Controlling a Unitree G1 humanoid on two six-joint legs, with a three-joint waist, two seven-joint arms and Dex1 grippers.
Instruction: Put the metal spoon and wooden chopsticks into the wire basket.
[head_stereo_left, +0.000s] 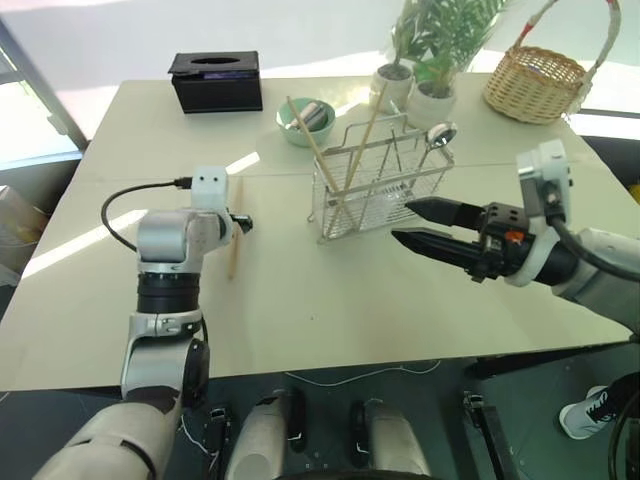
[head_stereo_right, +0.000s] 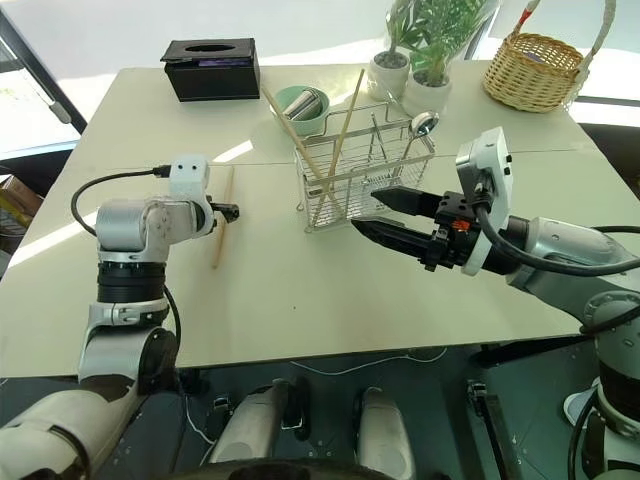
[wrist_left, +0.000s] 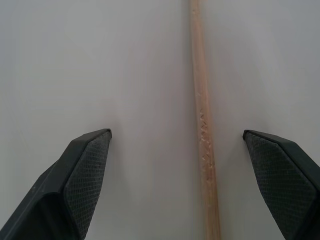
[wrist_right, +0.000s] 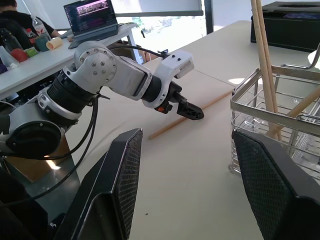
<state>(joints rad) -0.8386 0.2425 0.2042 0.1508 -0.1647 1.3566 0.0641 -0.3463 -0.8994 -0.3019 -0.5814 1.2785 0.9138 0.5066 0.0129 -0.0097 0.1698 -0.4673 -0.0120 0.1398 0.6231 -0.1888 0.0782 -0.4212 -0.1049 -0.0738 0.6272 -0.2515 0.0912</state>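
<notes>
The wire basket stands mid-table. Two wooden chopsticks lean in it, and the metal spoon stands at its right end, bowl up. Another wooden chopstick lies flat on the table left of the basket. My left gripper is open and points down just over this stick, one finger on each side, not touching it. My right gripper hangs open and empty in front of the basket's right end, pointing left. The right wrist view shows the left gripper over the lying stick.
A black tissue box sits at the back left. A green bowl and potted plants stand behind the wire basket, and a wicker basket at the back right. Beyond the table's left side is a desk with a laptop.
</notes>
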